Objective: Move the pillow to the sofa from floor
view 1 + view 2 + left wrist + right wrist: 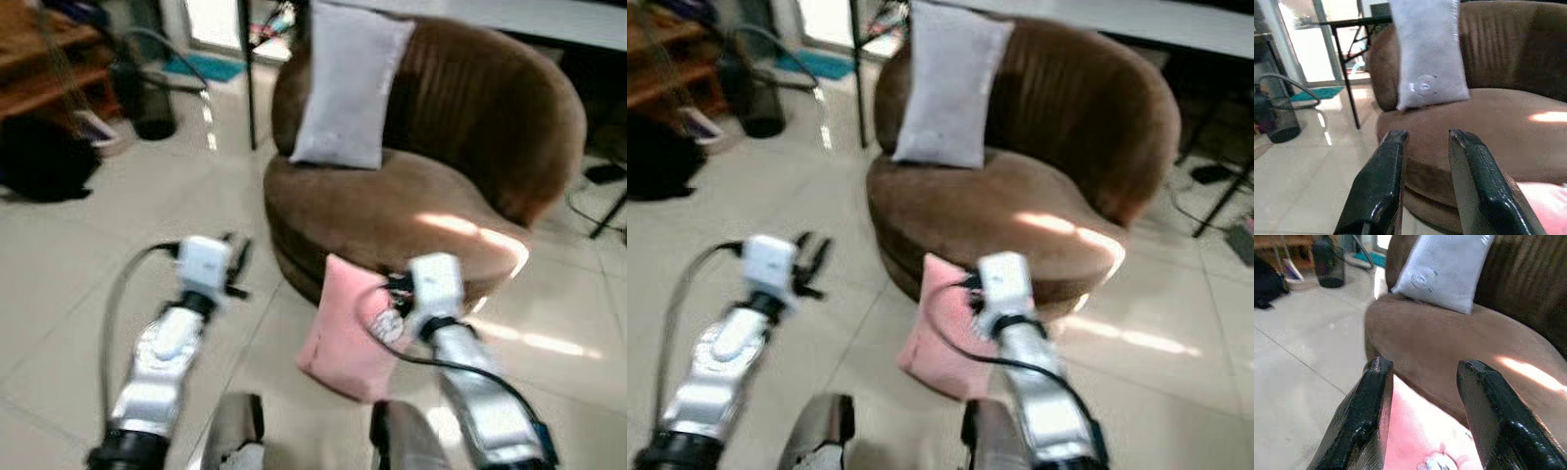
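Note:
A pink pillow (343, 343) stands on the tiled floor, leaning against the front of a round brown sofa (392, 211). My right gripper (1422, 364) hovers just above the pillow's top edge near the sofa base. It is open, and the pink pillow (1420, 435) shows between its fingers. My left gripper (238, 264) is held over bare floor to the left of the pillow. It is open with nothing in it and points toward the sofa (1488, 127). A pale grey pillow (348, 83) leans upright against the sofa's backrest.
A black bin (155, 103) and a dark bag (44, 157) sit at the far left by a wooden shelf (44, 59). A black table leg (250, 78) stands just left of the sofa. Cables (593, 196) trail on the floor at the right.

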Robot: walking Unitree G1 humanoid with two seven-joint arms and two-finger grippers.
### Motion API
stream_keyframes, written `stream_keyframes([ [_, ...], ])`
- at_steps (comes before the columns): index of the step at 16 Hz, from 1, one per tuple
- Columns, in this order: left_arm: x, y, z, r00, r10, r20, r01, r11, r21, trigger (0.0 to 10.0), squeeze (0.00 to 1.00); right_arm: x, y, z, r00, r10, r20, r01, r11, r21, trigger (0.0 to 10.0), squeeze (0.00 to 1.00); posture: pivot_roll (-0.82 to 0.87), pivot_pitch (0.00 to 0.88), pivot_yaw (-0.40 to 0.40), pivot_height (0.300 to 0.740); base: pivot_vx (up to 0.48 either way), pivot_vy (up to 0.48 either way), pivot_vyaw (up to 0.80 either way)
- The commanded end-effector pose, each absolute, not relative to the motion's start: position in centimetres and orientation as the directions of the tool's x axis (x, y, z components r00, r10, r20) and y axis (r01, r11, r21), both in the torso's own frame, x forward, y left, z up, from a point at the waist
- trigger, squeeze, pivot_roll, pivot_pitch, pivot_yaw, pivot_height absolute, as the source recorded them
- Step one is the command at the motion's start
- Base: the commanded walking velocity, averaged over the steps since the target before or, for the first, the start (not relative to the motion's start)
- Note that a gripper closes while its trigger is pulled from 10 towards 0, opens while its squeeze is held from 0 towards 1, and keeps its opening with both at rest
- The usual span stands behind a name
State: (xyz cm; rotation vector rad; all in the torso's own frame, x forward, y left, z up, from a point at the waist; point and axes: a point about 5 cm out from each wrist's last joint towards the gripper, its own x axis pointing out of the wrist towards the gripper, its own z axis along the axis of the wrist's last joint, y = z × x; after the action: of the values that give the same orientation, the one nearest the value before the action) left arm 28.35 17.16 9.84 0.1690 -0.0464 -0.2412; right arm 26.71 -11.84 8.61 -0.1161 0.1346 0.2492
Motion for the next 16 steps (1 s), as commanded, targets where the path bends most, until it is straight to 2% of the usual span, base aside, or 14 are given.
stream_keyframes([
  [1, 28.48, 15.73, 10.22, 0.957, -0.286, 0.047, 0.276, 0.948, 0.16, 10.0, 0.0, 26.67, -13.55, 8.41, 0.97, 0.184, -0.157, -0.205, 0.97, -0.13, 10.0, 0.0, -0.03, 0.0, -0.004, 0.59, 0.469, 0.0, 0.0],
  [12, 28.41, 15.62, 9.95, 0.95, -0.311, 0.03, 0.303, 0.941, 0.15, 10.0, 0.0, 26.61, -13.66, 8.39, 0.974, 0.169, -0.153, -0.189, 0.974, -0.129, 10.0, 0.0, -0.04, 0.0, 0.004, 0.59, 0.465, 0.0, 0.0],
  [15, 28.31, 15.45, 9.69, 0.943, -0.332, 0.002, 0.327, 0.93, 0.165, 10.0, 0.0, 26.56, -13.81, 8.27, 0.974, 0.159, -0.163, -0.181, 0.975, -0.129, 10.0, 0.0, -0.04, 0.0, 0.005, 0.581, 0.0, 0.0, 0.0],
  [16, 28.25, 15.25, 9.67, 0.937, -0.35, 0.002, 0.344, 0.924, 0.167, 10.0, 0.0, 26.53, -13.9, 8.22, 0.974, 0.157, -0.165, -0.179, 0.975, -0.128, 10.0, 0.0, -0.04, 0.0, 0.005, 0.566, 0.0, 0.0, 0.0],
])
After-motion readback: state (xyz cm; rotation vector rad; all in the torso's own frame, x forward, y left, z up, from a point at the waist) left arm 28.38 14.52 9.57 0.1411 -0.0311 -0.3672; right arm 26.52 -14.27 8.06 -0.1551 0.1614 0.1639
